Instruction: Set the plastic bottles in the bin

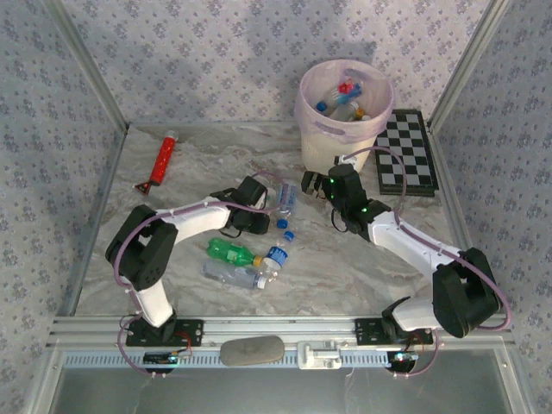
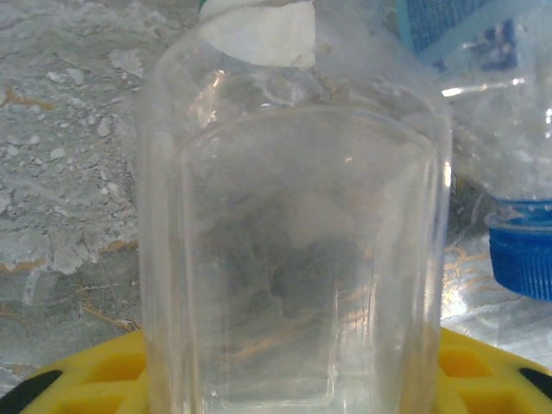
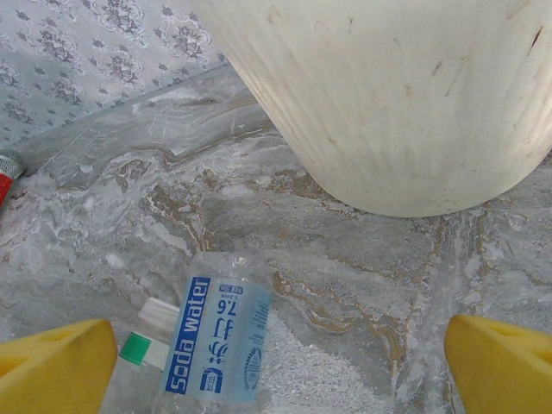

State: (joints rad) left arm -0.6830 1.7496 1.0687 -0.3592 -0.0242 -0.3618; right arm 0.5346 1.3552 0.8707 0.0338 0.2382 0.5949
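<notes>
Left jaws clamped on clear bottle (image 2: 293,259); right jaws wide open, soda-water bottle (image 3: 216,345) below them, bin (image 3: 388,103) ahead.

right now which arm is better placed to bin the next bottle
Probably left: its claw grips a clear bottle, so it only needs to carry it to the bin. The right claw hangs open and empty by the bin, over a soda water bottle.
</notes>
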